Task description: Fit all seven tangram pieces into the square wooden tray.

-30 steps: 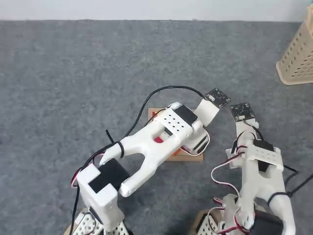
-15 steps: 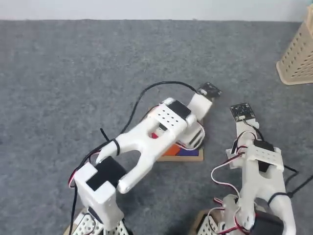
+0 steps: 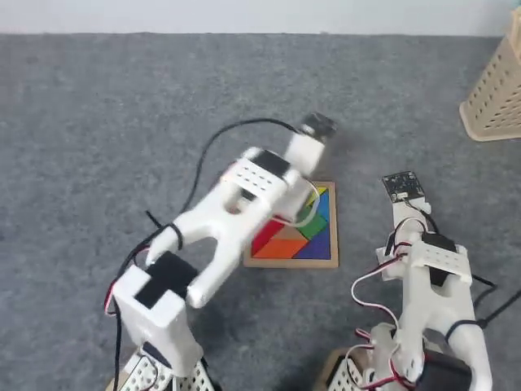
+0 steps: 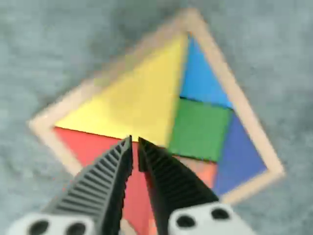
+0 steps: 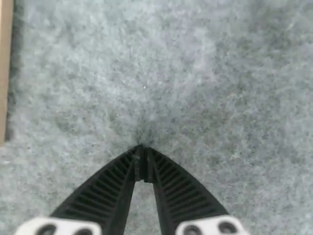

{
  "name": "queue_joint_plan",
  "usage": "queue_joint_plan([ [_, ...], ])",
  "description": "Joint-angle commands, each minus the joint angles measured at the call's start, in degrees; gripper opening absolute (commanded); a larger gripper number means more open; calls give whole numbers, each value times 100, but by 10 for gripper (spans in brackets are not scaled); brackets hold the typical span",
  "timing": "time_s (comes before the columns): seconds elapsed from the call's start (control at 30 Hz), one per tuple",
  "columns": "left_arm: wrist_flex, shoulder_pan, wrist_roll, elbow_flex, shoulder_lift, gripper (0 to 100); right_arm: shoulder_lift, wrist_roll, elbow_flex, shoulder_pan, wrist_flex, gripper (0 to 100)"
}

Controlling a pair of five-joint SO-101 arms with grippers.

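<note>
We look down on a grey, felt-covered bench. The square wooden tray lies near its middle and looks full. A yellow triangle, blue piece, green square, dark blue piece, orange piece and red piece sit flush, but we cannot confirm a seventh. The left gripper hovers over the red piece, jaws almost together, holding nothing. The right gripper sits low over the bench, right of the tray, jaws pressed together, empty. The risk, as we judge it, is that a dipping left gripper catches a seam, levers a piece out, or shoves the unsecured tray.
</note>
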Motion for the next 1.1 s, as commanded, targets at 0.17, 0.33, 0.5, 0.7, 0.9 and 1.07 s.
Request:
queue_joint_plan([
  [0.17,-905,-1020,44,382,-976,9,-198,9,9,145,-101,6],
  [0.33,-1873,-1160,35,1763,-2400,10,-198,-18,9,145,-101,6],
  [0.5,-2804,-1152,35,3081,-3631,11,-664,-18,360,145,-295,6],
  [0.7,-3833,-1275,35,4259,-4703,12,-2870,18,1582,92,-409,6],
  [0.9,-3807,-1837,53,4760,-5697,12,-5130,264,2470,-382,497,6],
  [1.07,-2848,-2189,53,5262,-7138,12,-6844,316,2998,-418,1147,6],
])
